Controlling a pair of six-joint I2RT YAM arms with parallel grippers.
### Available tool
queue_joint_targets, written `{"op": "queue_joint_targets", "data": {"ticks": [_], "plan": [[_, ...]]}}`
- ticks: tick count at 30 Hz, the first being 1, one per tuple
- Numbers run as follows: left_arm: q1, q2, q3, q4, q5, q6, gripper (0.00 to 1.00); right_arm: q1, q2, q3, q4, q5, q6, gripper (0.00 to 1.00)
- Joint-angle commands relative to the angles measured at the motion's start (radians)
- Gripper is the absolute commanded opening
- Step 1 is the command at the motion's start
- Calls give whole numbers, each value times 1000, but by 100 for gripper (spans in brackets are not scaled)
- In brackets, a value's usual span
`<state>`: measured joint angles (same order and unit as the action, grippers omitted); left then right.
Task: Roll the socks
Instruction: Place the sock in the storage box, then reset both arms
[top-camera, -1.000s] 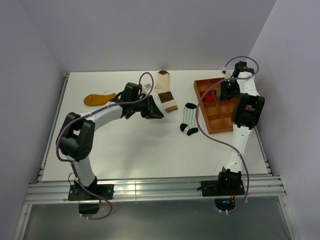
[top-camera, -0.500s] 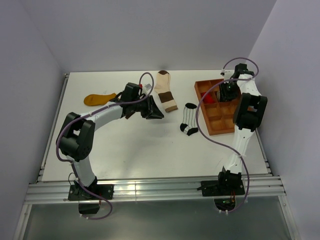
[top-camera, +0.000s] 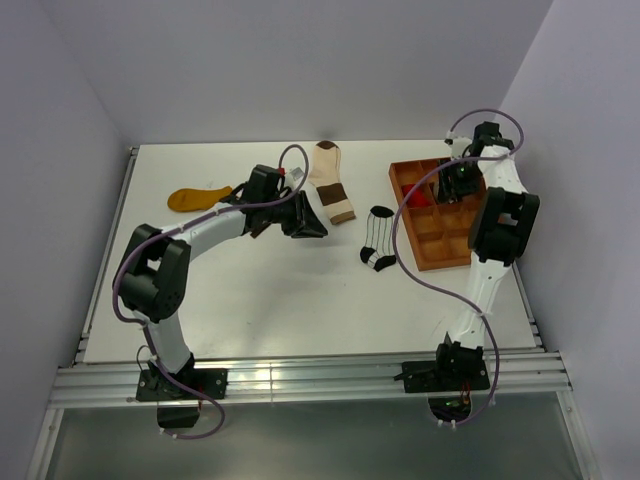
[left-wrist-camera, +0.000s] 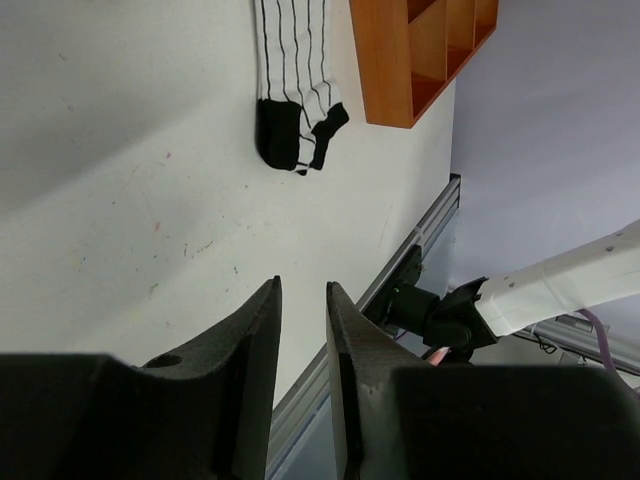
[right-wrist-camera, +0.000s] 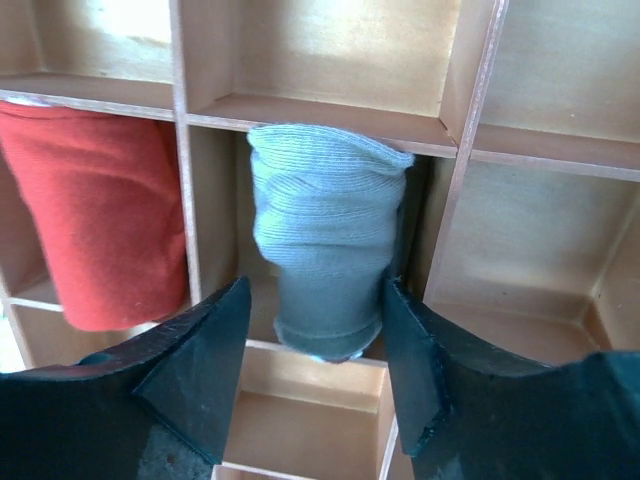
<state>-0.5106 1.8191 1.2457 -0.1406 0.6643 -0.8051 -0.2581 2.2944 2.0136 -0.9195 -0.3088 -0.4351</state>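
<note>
Shifted slightly toward 3 o'clock above the tray (right-wrist-camera: 470, 140) since a second ago, and widened: right fingers (right-wrist-camera: 190, 370) spread, flanking without gripping the rolled taupe sock (right-wrist-camera: 325, 220) upright in its compartment, red roll (right-wrist-camera: 100, 220) at its 9 o'clock. Left fingers (left-wrist-camera: 250, 380) nearly together, pinching nothing. Next, likely the pinstriped sock (left-wrist-camera: 292, 70), flat on the worktop (left-wrist-camera: 120, 200): light, limp; best pinched at the black toe.
</note>
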Motion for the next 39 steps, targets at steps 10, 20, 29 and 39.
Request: {"op": "queue_joint_targets", "data": {"ticks": [10, 20, 29, 39], "plan": [[-5, 0, 43, -4, -14, 38, 30, -3, -280, -90, 90, -78, 42, 98], [-9, -43, 46, -25, -54, 58, 31, 104, -625, -426, 244, -95, 55, 100], [-8, -78, 54, -66, -98, 80, 31, 290, -975, -756, 350, -222, 47, 100], [-9, -66, 66, -68, -112, 81, 32, 358, -1070, -833, 363, -214, 36, 100]]}}
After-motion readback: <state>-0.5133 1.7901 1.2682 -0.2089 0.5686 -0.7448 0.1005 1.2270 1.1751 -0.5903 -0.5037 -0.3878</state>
